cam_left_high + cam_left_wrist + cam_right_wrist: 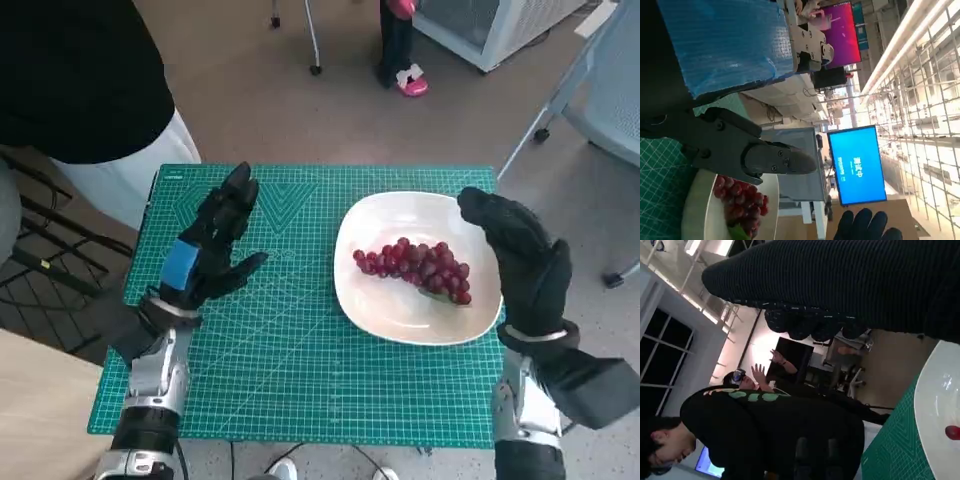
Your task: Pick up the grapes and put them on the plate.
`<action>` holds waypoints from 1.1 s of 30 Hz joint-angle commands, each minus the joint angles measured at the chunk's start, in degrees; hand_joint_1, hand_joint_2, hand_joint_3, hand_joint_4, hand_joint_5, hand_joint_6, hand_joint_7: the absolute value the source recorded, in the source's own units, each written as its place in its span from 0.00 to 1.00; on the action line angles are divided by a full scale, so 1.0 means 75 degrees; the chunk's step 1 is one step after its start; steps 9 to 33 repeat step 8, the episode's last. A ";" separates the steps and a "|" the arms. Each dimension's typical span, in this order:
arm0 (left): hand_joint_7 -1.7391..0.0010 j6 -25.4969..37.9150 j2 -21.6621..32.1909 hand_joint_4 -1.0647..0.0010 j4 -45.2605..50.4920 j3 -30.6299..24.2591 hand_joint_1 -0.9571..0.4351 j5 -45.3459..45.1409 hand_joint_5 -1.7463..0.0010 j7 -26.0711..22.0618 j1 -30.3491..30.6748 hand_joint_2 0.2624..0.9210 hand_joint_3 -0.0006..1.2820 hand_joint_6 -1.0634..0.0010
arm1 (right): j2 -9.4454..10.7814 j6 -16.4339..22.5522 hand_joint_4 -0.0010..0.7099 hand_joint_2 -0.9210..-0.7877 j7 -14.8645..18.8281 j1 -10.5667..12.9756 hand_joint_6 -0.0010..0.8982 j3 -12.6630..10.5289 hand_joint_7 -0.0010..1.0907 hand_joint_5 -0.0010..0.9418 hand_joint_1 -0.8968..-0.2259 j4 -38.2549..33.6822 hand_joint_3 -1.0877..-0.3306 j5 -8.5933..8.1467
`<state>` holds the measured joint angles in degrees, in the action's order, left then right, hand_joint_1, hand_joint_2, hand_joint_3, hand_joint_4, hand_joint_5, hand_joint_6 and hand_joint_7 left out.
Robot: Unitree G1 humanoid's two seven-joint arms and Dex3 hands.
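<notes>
- Green cutting mat with a printed grid covers the bench, and both forearms rise from its near edge.
- On the left side, the left hand with blue tape over its back hovers over the mat, its black fingers spread apart and holding nothing. It is well apart from the plate.
- In the left wrist view those fingers reach out in front of the plate rim, and the grapes show just beyond them, untouched.
- On the right side, the right hand in the black knitted glove hangs over the plate's right edge, its fingers loosely curved with nothing between them.
- White plate sits on the right half of the mat. The bunch of red grapes lies on it, slightly right of its middle, just beside the gloved hand but apart from it.
- In the right wrist view the plate rim and one red grape show under the glove.
- Beyond the bench's far left corner stands a person in a black top. Farther off on the floor are a pink shoe and chair legs on castors.
</notes>
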<state>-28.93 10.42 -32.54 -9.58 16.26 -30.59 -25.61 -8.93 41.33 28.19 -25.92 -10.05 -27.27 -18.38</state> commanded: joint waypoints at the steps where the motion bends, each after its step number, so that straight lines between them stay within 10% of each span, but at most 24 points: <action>1: 0.99 -0.0126 -0.0097 0.91 0.0059 -0.0016 0.35 0.0120 1.00 -0.0106 0.0109 1.00 0.19 0.80 | -0.0080 -0.0110 0.53 0.00 0.0098 0.0086 0.08 -0.0041 0.24 0.01 0.40 -0.0101 0.41 -0.0074; 33: 0.99 -0.0156 -0.0126 0.91 -0.0011 -0.0056 0.36 0.0184 1.00 -0.0219 0.0157 1.00 0.19 0.79 | -0.0114 -0.0117 0.53 0.00 0.0197 0.0079 0.08 -0.0099 0.23 0.00 0.40 -0.0173 0.41 -0.0122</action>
